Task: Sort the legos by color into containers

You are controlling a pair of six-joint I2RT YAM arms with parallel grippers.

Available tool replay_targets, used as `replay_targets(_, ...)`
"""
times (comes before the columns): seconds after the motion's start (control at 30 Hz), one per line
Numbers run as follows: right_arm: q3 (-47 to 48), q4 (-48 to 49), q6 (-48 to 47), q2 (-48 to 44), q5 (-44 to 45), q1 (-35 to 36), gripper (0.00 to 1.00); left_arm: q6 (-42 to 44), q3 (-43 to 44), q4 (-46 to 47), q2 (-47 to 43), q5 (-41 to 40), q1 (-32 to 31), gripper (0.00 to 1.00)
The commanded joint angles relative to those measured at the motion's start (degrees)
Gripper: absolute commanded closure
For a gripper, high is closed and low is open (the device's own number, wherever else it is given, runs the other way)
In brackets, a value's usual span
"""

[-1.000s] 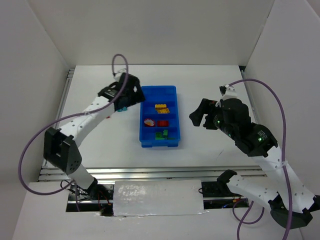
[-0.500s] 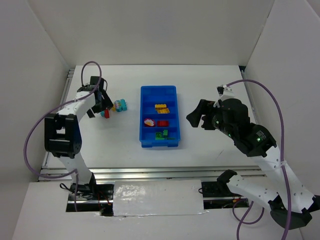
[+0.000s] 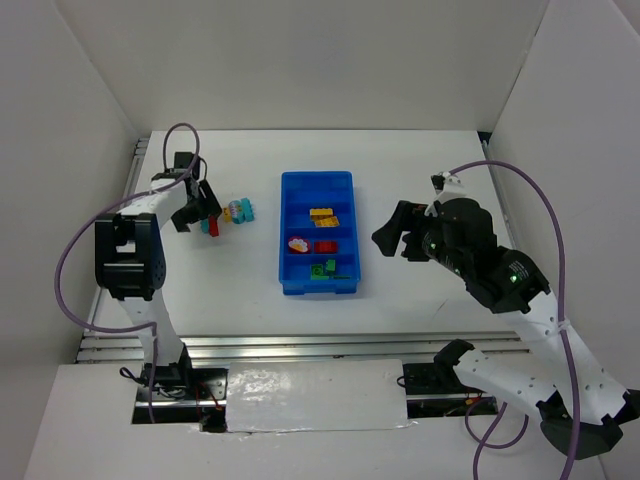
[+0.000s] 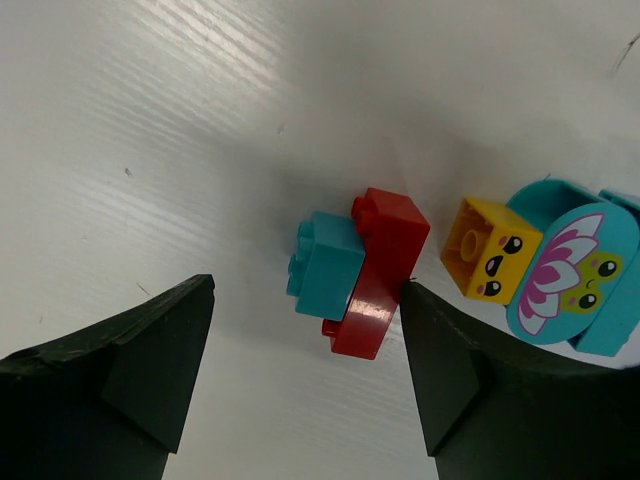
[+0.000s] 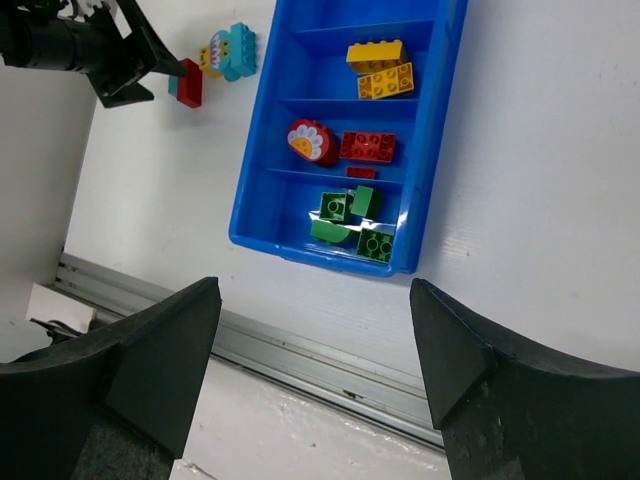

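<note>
The blue tray (image 3: 284, 232) lies mid-table. From far to near, its compartments hold nothing visible, yellow bricks (image 5: 380, 68), red bricks (image 5: 367, 146) with a red flower piece (image 5: 308, 142), and green bricks (image 5: 350, 215). Left of the tray lie loose legos: a red brick (image 4: 380, 270) with a small teal brick (image 4: 325, 265) against it, a yellow face brick (image 4: 490, 250) and a teal flower piece (image 4: 570, 270). My left gripper (image 3: 197, 212) is open and empty, its jaws astride the red and teal pair (image 3: 213, 227). My right gripper (image 3: 395, 232) is open and empty, raised right of the tray.
White walls close in the table at the back and both sides. A metal rail (image 3: 300, 345) runs along the front edge and another (image 3: 135, 170) along the left edge, close to my left arm.
My left gripper has swung from the tray's left wall out to the left and has settled over the loose red and teal bricks. My right gripper has hardly moved.
</note>
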Motion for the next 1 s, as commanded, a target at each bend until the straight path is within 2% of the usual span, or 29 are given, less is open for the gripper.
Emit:
replay_targets(0.0, 0.7, 2.7, -1.4, 0.0, 0.1, -0.3, 0.16, 1.7, -1.7, 2.0, 0.7, 1.7, 0.1, 0.13)
replay_targets(0.17, 1.4, 2.9, -1.7, 1.1, -0.3, -0.4, 0.16, 1.7, -3.9, 3.8, 1.2, 2.8, 0.0, 0.14)
replay_targets(0.3, 1.6, 3.2, -1.9, 1.6, -0.8, -0.4, 0.16, 1.5, -5.2, 4.3, 2.1, 2.7, 0.1, 0.28)
replay_targets(0.47, 1.8, 3.0, -2.3, 1.8, -1.0, -0.3, 0.16, 1.2, -6.0, 4.7, 2.3, 2.4, 0.0, 0.31)
replay_targets(0.57, 1.6, 3.2, -2.3, 1.9, -1.1, -0.4, 0.17, 1.0, -7.0, 5.1, 1.6, 2.9, 0.1, 0.5)
replay_targets(0.6, 1.6, 3.2, -2.3, 1.8, -1.3, -0.4, 0.16, 1.0, -7.2, 5.1, 1.1, 3.1, 0.0, 0.65)
replay_targets(0.7, 1.2, 3.6, -2.1, 1.7, -1.5, -0.4, 0.16, 0.8, -8.2, 4.9, -1.0, 3.2, -0.1, 0.86)
replay_targets(0.77, 0.6, 3.8, -1.9, 1.6, -1.9, -0.4, 0.16, 0.8, -8.9, 4.6, -2.8, 3.6, -0.2, 0.93)
replay_targets(0.8, 0.4, 4.0, -1.8, 1.7, -2.0, -0.4, 0.16, 0.9, -9.0, 4.2, -5.4, 3.7, -0.2, 1.0)
replay_targets(0.97, -1.6, 5.9, -0.3, 2.0, -4.3, -0.4, 0.16, 2.4, -10.4, 2.7, -16.0, 6.3, -0.2, 1.0)
